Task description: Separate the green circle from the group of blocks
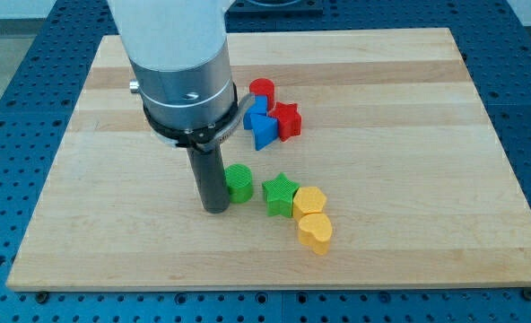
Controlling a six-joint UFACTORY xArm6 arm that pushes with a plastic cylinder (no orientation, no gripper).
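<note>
The green circle (239,182) sits near the middle of the wooden board (409,135). My tip (215,207) rests on the board just to the view's left of the green circle, touching or nearly touching it. To the circle's right lies a green star (281,193), a small gap away. A yellow hexagon-like block (309,201) touches the star's right side, and a yellow heart (316,232) sits just below it.
Toward the view's top, right of the arm, a second cluster holds a red cylinder (262,91), a red star (287,119) and two blue blocks (263,130), one partly hidden behind the arm's body (180,72).
</note>
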